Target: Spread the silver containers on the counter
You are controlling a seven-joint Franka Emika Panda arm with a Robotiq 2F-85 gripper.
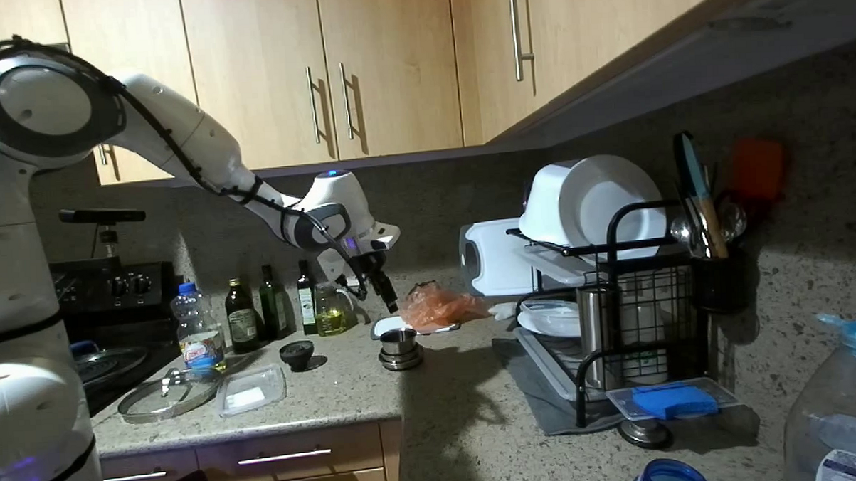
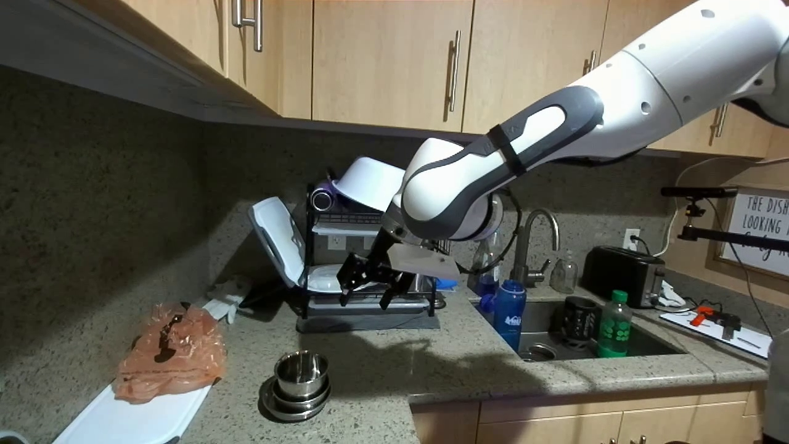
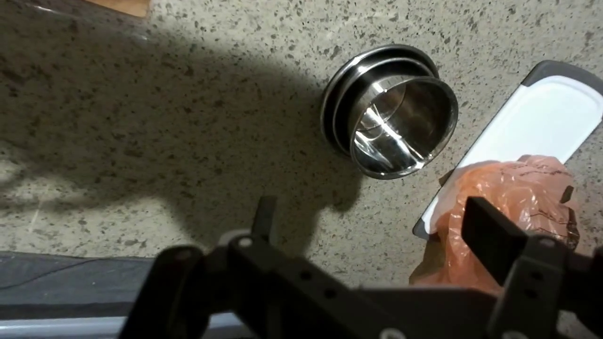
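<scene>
Three silver containers (image 2: 300,388) stand stacked on the counter (image 2: 363,394) — one bag (image 2: 191,357) nearby.

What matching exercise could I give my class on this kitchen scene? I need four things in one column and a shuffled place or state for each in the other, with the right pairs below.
Column one
1. silver containers
2. gripper
3. orange plastic bag
4. blue sponge

Column two
A. resting partly on a white cutting board
B. lying on a see-through tray
C. stacked on the counter
D. open and holding nothing

Right pairs: 1-C, 2-D, 3-A, 4-B
</scene>
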